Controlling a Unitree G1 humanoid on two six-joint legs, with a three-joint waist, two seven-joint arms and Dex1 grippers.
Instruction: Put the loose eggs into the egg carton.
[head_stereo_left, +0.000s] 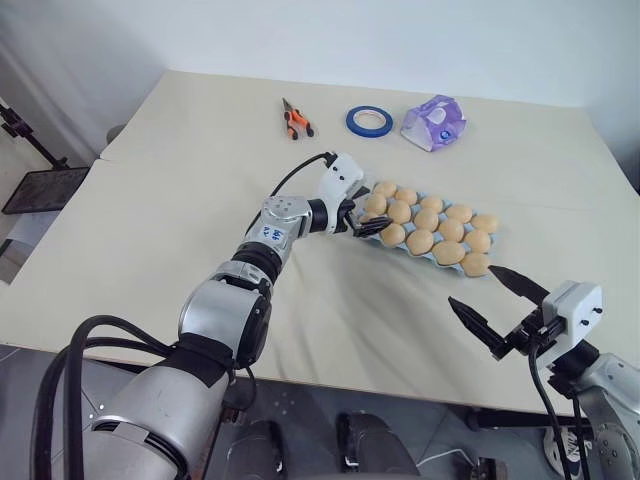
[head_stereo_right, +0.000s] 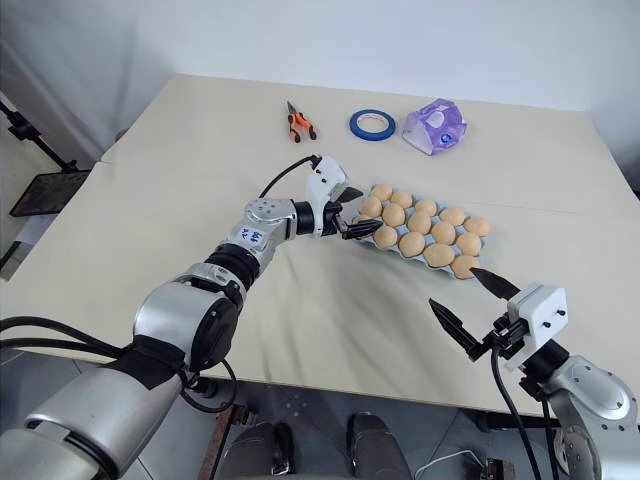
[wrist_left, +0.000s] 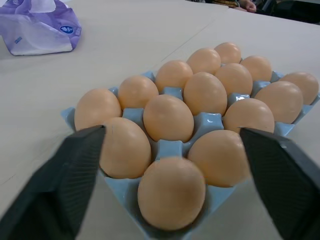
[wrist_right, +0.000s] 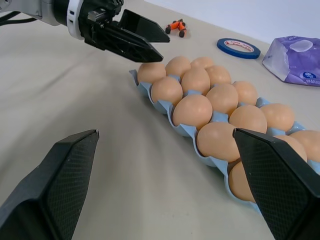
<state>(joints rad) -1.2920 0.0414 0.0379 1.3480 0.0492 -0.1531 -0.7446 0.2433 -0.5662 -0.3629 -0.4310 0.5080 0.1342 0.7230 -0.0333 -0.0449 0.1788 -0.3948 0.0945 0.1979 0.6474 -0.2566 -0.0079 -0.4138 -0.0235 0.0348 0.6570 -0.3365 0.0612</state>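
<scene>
The light blue egg carton (wrist_left: 170, 148) lies on the table's right half, and every egg in view sits in one of its cups. No loose egg is in view on the tabletop. My left gripper (head_stereo_left: 365, 218) is open at the carton's near-left end. Its two fingers stand on either side of the end egg (wrist_left: 171, 192) without touching it. My right gripper (head_stereo_left: 472, 285) is open and holds nothing; it hovers near the front table edge, just short of the carton's right end (wrist_right: 187, 131).
Along the far side lie orange-handled pliers (head_stereo_left: 296, 120), a blue tape ring (head_stereo_left: 369, 121) and a purple-and-white plastic pack (head_stereo_left: 434, 122). A black stand (head_stereo_left: 40, 185) is off the table's left edge.
</scene>
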